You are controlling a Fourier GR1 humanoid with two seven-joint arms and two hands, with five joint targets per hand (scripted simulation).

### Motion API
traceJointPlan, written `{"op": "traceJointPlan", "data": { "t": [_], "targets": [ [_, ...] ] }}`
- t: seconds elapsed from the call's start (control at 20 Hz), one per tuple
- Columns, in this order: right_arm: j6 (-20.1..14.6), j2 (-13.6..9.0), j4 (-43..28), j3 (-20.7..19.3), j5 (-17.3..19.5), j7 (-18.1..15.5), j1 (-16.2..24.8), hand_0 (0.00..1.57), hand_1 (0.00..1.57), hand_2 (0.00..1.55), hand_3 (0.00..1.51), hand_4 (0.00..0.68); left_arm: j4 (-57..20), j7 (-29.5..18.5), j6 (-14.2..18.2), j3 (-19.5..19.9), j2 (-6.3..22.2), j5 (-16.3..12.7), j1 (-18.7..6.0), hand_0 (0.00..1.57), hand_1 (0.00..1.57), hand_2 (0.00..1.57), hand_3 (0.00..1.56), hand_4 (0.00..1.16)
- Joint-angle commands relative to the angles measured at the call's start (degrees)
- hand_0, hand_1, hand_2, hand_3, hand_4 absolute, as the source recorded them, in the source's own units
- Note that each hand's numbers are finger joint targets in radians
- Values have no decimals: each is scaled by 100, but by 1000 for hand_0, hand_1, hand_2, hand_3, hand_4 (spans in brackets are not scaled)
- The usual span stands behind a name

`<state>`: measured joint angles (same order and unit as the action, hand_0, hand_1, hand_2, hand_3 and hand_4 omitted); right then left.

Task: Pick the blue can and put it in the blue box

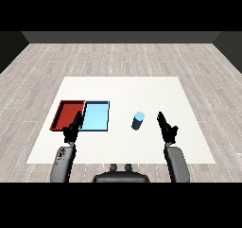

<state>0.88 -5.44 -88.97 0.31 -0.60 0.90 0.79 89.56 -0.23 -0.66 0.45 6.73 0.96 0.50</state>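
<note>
A blue can (138, 120) stands upright on the white table (142, 90), right of the middle. The light blue tray (96, 116) lies to its left with nothing in it. My right hand (166, 127) is just right of the can, a short gap away, fingers straight and pointing forward, holding nothing. Over the near edges of the two trays hovers my left hand (73, 127), its fingers relaxed and nothing in it.
A red tray (66, 113) lies against the left side of the light blue tray. Both trays sit near the table's left edge. The grey wooden floor surrounds the table.
</note>
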Motion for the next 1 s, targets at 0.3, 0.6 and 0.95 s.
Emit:
{"op": "traceJointPlan", "data": {
  "t": [0.3,0.6,0.95],
  "targets": [
    [-187,534,-76,626,-60,-788,-623,0,0,0,0,0,438,-1029,77,167,-466,-322,-215,0,0,0,0,0],
    [31,541,547,540,-181,-1811,-585,0,0,0,0,0,-360,-2249,-17,274,-499,-187,-127,0,0,0,0,0],
    [247,400,779,371,-324,-1927,-699,0,0,0,0,0,-196,-2240,-206,428,-324,-411,0,0,0,0,0,0]
  ]
}}
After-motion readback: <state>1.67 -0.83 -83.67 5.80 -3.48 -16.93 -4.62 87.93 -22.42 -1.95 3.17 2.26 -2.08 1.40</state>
